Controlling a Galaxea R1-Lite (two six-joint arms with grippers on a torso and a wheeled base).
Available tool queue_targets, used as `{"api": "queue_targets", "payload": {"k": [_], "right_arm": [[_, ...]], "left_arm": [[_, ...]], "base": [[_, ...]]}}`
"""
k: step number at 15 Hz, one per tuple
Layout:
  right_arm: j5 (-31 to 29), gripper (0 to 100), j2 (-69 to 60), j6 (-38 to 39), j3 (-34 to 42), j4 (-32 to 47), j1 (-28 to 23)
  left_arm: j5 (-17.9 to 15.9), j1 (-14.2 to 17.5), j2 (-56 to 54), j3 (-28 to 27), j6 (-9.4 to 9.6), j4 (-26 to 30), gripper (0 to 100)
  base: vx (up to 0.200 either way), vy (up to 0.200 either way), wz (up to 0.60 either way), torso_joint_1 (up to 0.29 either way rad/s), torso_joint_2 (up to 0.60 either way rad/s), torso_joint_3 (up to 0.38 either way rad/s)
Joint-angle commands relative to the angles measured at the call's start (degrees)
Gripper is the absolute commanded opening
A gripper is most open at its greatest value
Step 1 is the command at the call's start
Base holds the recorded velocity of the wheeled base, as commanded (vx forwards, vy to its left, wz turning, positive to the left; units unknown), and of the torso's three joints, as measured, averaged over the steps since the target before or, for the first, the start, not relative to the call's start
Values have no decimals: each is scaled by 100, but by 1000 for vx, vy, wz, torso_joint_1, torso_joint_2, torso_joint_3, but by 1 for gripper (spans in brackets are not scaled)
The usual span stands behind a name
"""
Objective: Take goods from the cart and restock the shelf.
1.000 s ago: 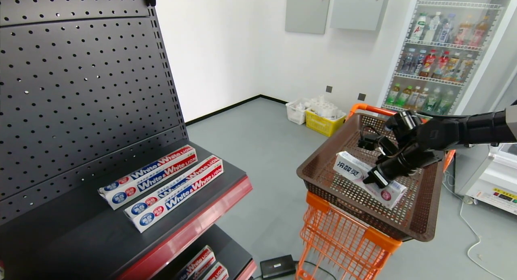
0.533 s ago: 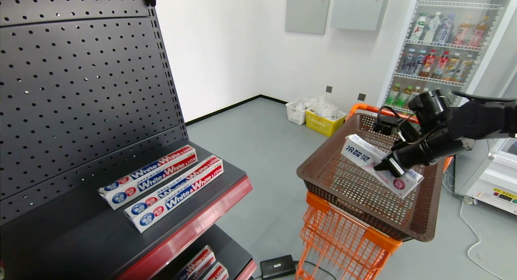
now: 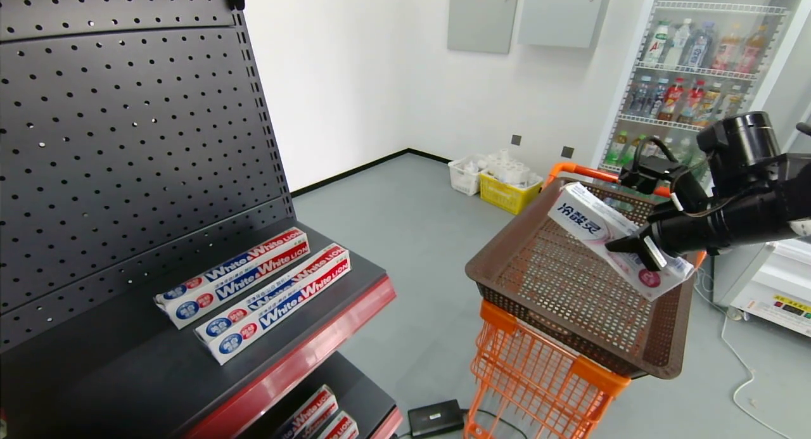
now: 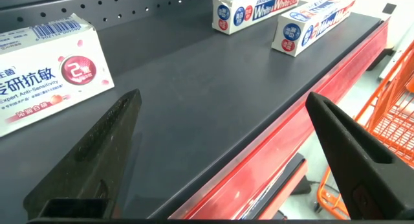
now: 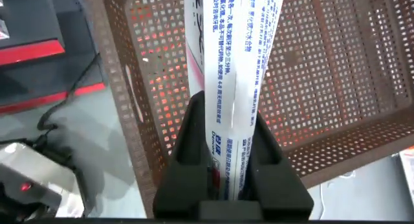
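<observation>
The shelf spans 7 to 11 o'clock in the head view with two boxes side by side on its deck, and the cart stands at 4 o'clock under its brown basket. Right gripper at 3 o'clock, jaws pinching a white box, tilted in the air above the basket! Left gripper hangs low over the deck, jaws spread wide, another box lying near one finger.
</observation>
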Motion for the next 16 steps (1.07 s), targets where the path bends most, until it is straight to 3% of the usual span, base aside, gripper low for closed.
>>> {"api": "queue_targets", "payload": {"k": [1,5,10,16], "right_arm": [[34,0,-619,15,510,-273,21],[306,0,-1234,138,1424,-1214,-5],[517,0,-1999,806,3094,-2839,4],[693,0,-3097,1825,3982,-3657,-5]], "left_arm": [[4,-9,-1,0,-4,0,100],[4,-1,-1,0,-4,0,100],[4,-1,-1,0,-4,0,100],[4,-1,-1,0,-4,0,100]], "base": [[0,0,0,0,0,0],[0,0,0,0,0,0],[0,0,0,0,0,0],[0,0,0,0,0,0]]}}
